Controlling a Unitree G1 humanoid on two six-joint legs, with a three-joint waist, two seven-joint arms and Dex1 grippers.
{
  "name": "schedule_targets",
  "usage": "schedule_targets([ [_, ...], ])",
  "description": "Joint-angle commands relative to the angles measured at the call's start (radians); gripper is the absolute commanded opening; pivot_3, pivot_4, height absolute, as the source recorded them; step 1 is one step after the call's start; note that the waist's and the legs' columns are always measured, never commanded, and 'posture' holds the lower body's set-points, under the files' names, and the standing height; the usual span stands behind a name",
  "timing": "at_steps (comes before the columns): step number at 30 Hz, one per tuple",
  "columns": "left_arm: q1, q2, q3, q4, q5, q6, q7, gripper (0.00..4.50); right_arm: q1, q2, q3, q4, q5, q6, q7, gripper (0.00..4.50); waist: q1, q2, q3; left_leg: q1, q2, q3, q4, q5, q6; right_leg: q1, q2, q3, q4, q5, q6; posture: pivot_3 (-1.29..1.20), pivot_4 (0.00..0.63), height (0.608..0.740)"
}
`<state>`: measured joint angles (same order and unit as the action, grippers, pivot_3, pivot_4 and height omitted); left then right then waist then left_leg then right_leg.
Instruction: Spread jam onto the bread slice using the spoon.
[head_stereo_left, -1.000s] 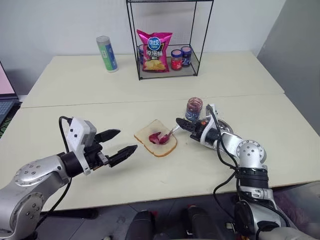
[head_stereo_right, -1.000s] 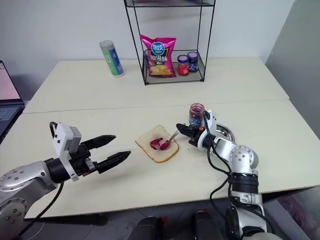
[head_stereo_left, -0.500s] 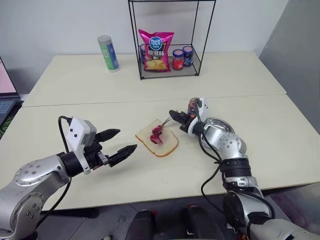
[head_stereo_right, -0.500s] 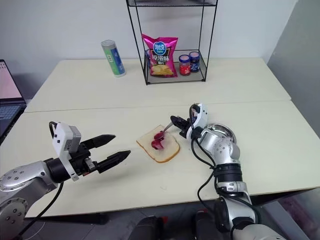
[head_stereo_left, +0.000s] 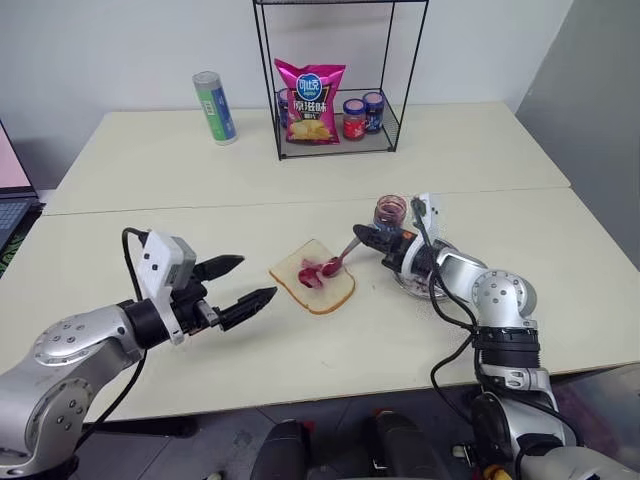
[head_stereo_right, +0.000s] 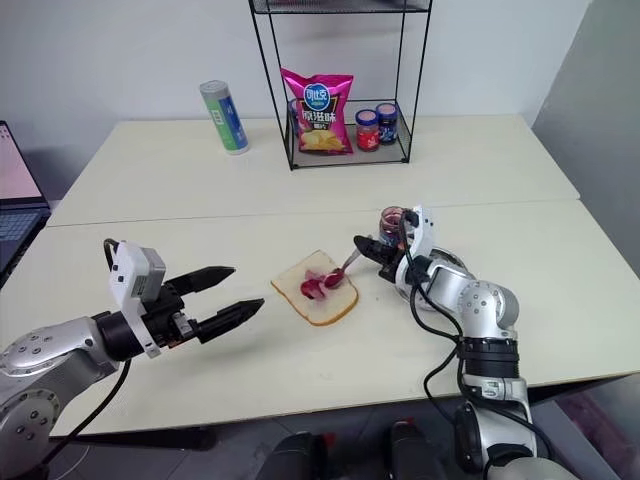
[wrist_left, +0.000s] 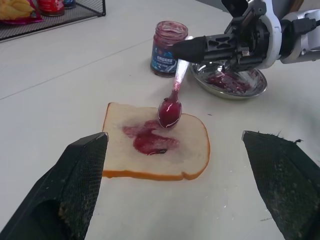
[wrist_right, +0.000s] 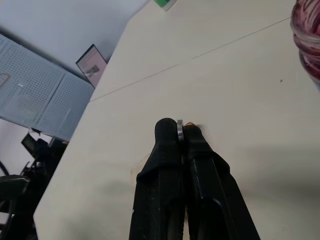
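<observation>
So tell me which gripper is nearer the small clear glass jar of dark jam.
Right. The right gripper, shut on the spoon, is just beside the jar; the left gripper hangs open to the left of the bread slice.

Glossy wet jam (wrist_left: 149, 141), shiny metal spoon (wrist_left: 172, 102), polished steel dish (wrist_left: 229, 83), matt table (head_stereo_left: 300, 170)

I read this as a lab or office test room, not a kitchen. Two plain cream tables (head_stereo_left: 300, 150) are pushed together against a bare white wall (head_stereo_left: 120, 50). At the far edge stands a black wire rack (head_stereo_left: 338, 80) holding a crisp bag (head_stereo_left: 309, 102) and small jars (head_stereo_left: 362, 115), set out like props. At the far left I see a laptop (head_stereo_right: 12, 200). From the right wrist view, a pale pegboard panel (wrist_right: 35, 95) stands beyond the table.
</observation>
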<state>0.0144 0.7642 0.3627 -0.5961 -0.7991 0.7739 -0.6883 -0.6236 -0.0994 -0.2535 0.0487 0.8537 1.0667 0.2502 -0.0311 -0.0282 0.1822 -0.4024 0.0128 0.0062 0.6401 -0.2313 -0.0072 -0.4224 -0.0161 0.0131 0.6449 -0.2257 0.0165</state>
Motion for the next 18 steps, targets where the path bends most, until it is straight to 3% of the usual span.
schedule_targets([
  [1,-0.054,0.023,-0.026,-0.006,0.006,-0.015,-0.007,4.5,-0.04,-0.017,-0.097,-0.105,0.128,0.036,-0.032,0.03,0.001,0.0,0.0,0.0,0.0,0.0,0.0,0.0,0.0,0.0,0.0,0.0,0.0,0.0,0.0,0.0,0.15,0.74],
  [10,-0.25,-0.029,-0.26,0.017,0.057,-0.042,-0.046,4.5,0.067,-0.153,-0.215,-0.282,0.232,0.054,-0.137,0.03,0.003,0.0,0.0,-0.001,-0.001,0.001,0.0,0.0,0.0,0.001,0.0,0.001,-0.001,0.0,0.002,0.0,0.15,0.74],
  [18,-0.439,-0.085,-0.525,0.161,0.247,-0.187,-0.185,4.5,0.201,-0.23,-0.248,-0.299,0.097,-0.108,-0.173,0.03,-0.001,0.0,0.0,0.0,-0.001,0.002,0.0,0.0,0.0,0.0,0.006,0.003,-0.001,0.0,0.002,0.0,0.15,0.74],
])
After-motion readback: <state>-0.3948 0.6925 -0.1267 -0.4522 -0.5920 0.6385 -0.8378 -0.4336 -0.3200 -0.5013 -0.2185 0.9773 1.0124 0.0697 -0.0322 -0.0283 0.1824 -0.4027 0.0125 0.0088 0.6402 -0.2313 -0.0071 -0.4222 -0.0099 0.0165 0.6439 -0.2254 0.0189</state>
